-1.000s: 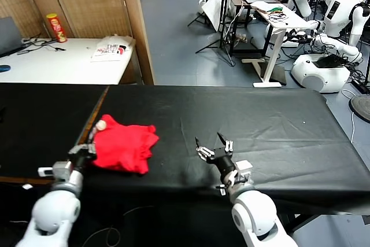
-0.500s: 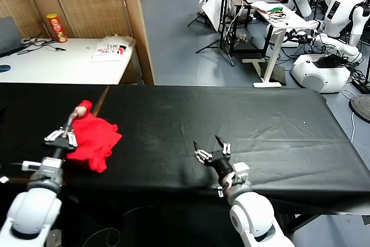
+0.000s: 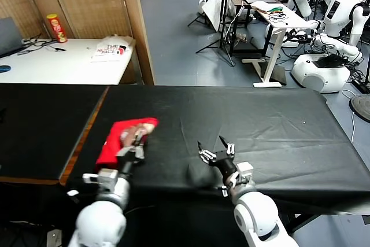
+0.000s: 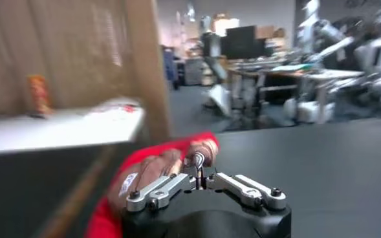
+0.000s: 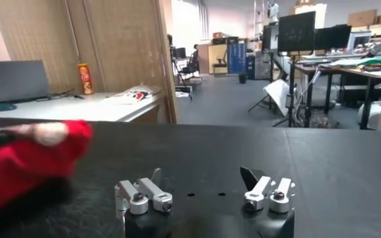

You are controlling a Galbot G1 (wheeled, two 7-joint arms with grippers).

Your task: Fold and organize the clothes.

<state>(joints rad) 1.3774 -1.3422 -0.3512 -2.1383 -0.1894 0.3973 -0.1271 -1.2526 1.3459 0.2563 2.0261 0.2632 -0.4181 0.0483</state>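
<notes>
I held the left gripper over the near left part of the black table, its jaws pressed together on a fold of the red T-shirt. I think this hold was chosen so that the cloth could be carried as one bundle toward the middle of the table, where there is more room to lay it flat for folding. The shirt hung bunched around the fingers, with its brown-and-white print turned up in the left wrist view, so it was not yet spread out or folded.

The right gripper waited near the front edge of the table, a little right of the shirt and apart from it, with its jaws spread wide and nothing between them. I judge it stood ready to take the other side of the cloth.

Compared with half a second before, the shirt and the left gripper had moved from the far left of the table toward the centre, and the bundle looked flatter. The right gripper had hardly changed its place.
</notes>
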